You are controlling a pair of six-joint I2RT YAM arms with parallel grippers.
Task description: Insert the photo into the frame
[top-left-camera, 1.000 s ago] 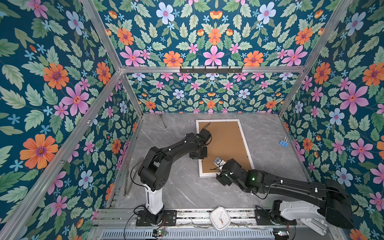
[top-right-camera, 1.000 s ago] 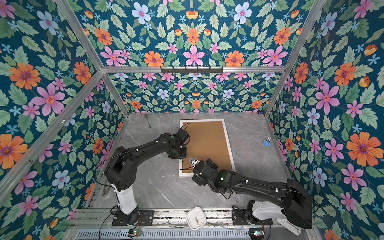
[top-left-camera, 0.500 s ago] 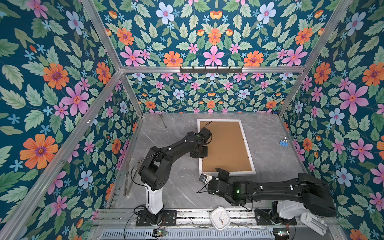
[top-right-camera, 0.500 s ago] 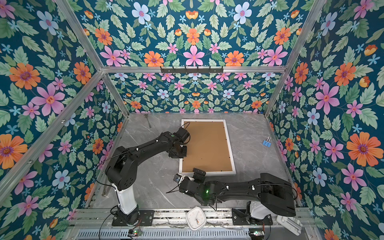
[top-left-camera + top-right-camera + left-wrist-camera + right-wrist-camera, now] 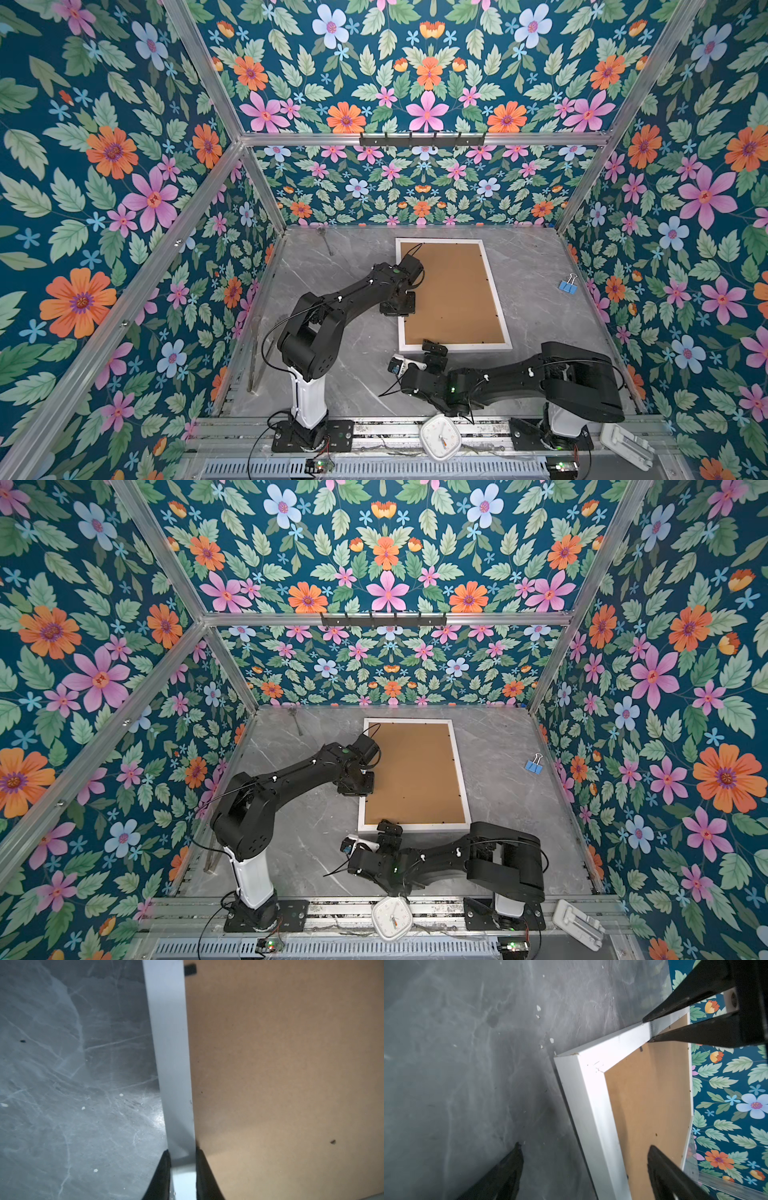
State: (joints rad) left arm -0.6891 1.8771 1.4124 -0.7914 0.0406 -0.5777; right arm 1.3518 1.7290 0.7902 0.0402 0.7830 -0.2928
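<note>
The frame (image 5: 496, 291) (image 5: 460, 771) lies face down on the grey table, its brown backing board (image 5: 451, 295) (image 5: 280, 1064) facing up. My left gripper (image 5: 398, 305) (image 5: 356, 785) (image 5: 182, 1153) is shut on the frame's left white rail (image 5: 170, 1043), one finger on the table side and one on the board side. My right gripper (image 5: 417, 353) (image 5: 372, 831) (image 5: 585, 1145) stands open at the frame's front left corner (image 5: 577, 1057), straddling the rail without touching it. The left gripper (image 5: 647, 1030) also shows in the right wrist view. The photo is out of view.
A blue binder clip (image 5: 567, 286) (image 5: 533, 766) lies right of the frame near the right wall. A white clock (image 5: 440, 436) sits on the front rail, with a white plastic part (image 5: 627, 446) at the front right. A thin metal utensil (image 5: 326, 243) lies at the back left.
My right arm has folded back toward the table's front, and its open gripper has moved from over the frame's front left corner to just in front of it. The left gripper keeps its hold.
</note>
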